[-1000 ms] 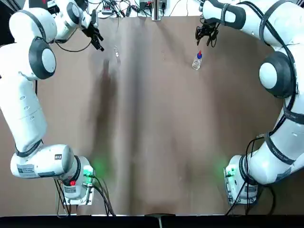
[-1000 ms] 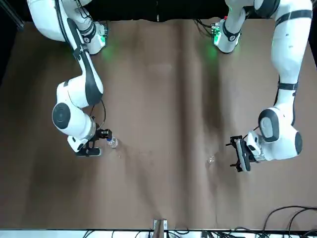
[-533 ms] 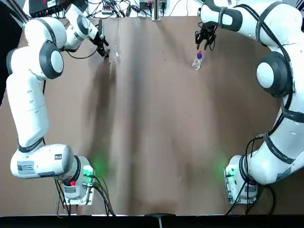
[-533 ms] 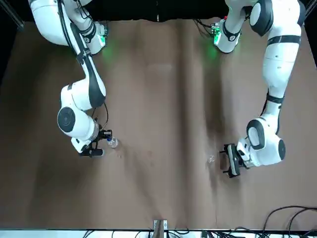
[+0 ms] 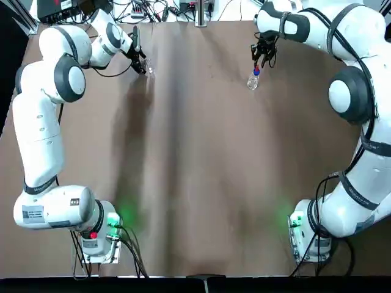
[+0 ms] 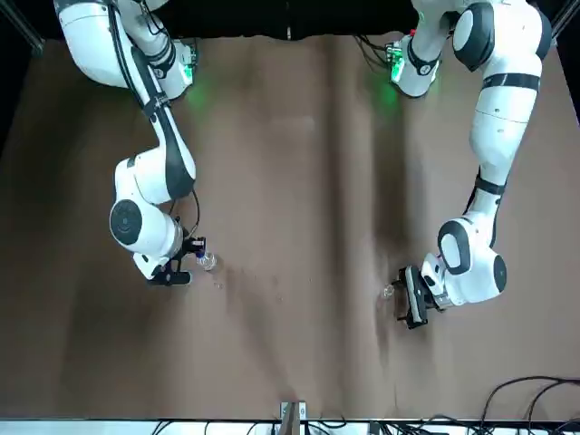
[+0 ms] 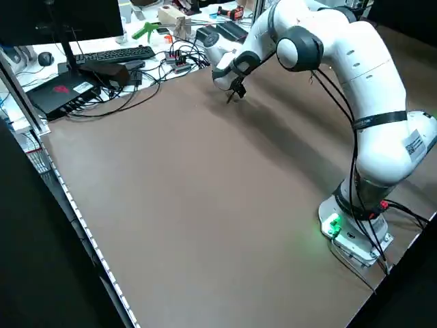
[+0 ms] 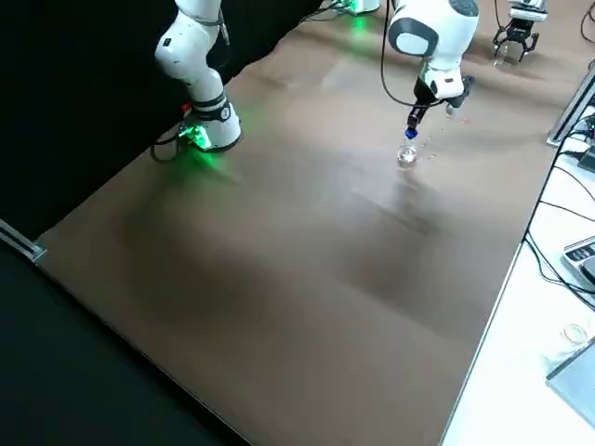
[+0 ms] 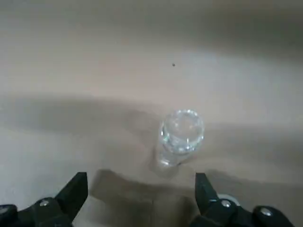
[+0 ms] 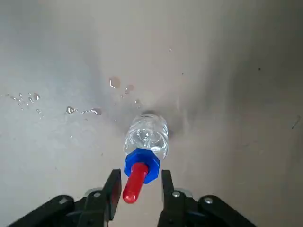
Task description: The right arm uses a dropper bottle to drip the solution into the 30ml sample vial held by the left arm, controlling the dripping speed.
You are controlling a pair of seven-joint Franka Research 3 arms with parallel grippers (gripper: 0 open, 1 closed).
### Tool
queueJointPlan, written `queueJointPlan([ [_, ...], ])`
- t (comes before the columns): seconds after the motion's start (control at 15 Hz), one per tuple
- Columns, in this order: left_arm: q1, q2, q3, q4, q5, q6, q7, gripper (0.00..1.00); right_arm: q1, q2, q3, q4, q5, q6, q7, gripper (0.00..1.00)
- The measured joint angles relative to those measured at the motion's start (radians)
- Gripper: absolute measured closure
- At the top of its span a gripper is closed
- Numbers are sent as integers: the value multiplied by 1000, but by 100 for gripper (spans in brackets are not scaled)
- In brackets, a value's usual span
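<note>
Left arm: large white jointed robot arm with grey joint caps (image 5: pixel 46 140); I have it along the left of the top view, reaching to the upper left.
Left tool: black two-finger tool (image 9: pixel 141 189); wide, fingers well apart, at the near side of the vial. Finger contact with the glass: I cannot tell.
Sample vial: small colourless clear glass vial (image 9: pixel 182 135); upright on the desk, upper left of the top view, just beside the left tool's fingertips.
Right arm: large white jointed robot arm with thin black bands (image 5: pixel 342 207); I have it along the right of the top view, reaching to the upper right.
Right tool: black two-finger tool (image 10: pixel 141 187); open, the gap narrower than the left tool's, with the red top between its fingers. Contact with the top: I cannot tell.
Dropper bottle: small clear rounded bottle with blue collar and red dropper top (image 10: pixel 147 137); standing on the desk, upper right of the top view.
Droplets: clear liquid beads (image 10: pixel 97 111); scattered on the desk near the bottle, left and upper left of the right wrist view.
Desk: broad brown surface (image 5: pixel 201 152); carries both glass items.
</note>
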Motion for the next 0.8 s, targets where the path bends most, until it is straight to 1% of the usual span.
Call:
queueJointPlan([
  [0.13,-2,0,-5,1,-1,0,1,0,2,3,0,0,0,0,0,63],
  [0.2,-3,0,-7,1,-2,0,1,0,4,4,0,0,0,0,0,70],
  [0.33,-5,0,-8,3,-2,0,1,0,5,4,0,0,0,0,0,72],
  [0.73,-14,-1,-12,16,-2,0,1,0,5,4,0,0,0,0,0,72],
  [0.8,-14,-1,-12,16,-2,0,1,0,5,4,0,0,0,0,3,74],
])
